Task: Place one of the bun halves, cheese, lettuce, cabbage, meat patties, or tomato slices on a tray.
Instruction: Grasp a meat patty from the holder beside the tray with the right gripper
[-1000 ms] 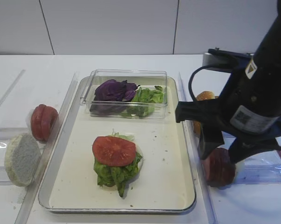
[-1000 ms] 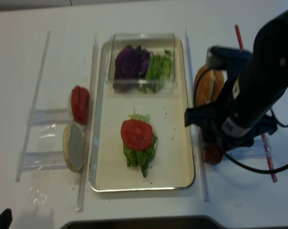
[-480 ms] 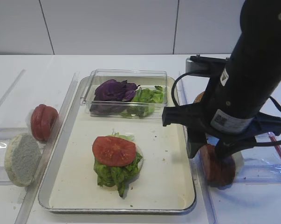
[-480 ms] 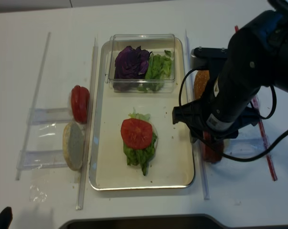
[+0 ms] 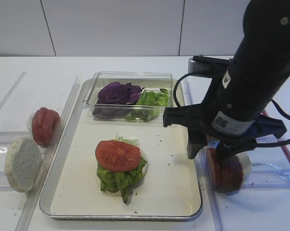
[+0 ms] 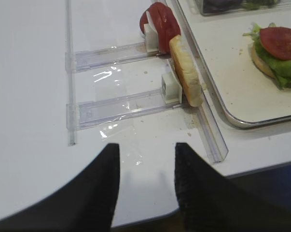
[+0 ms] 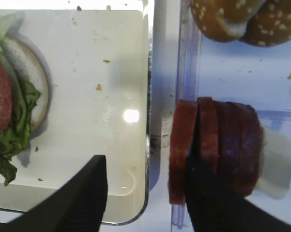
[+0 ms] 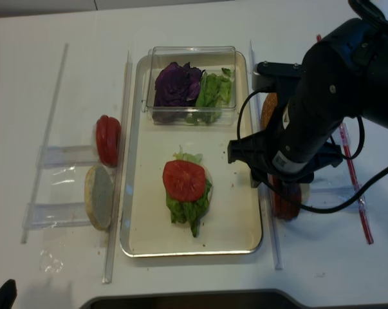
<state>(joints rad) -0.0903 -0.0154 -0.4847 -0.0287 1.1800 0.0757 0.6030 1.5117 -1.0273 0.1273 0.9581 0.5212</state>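
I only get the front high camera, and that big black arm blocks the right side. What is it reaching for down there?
Observer: Its wrist camera shows a row of meat patties standing on edge, just outside the tray.
Operator: Has it grabbed one?
Observer: No. The right gripper is open, one finger over the tray floor, the other over the row, with the end patty between them.
Operator: And the other arm? I can't see it.
Observer: The left gripper is open too, holding nothing, over bare table near the front edge, short of the tomato slices.
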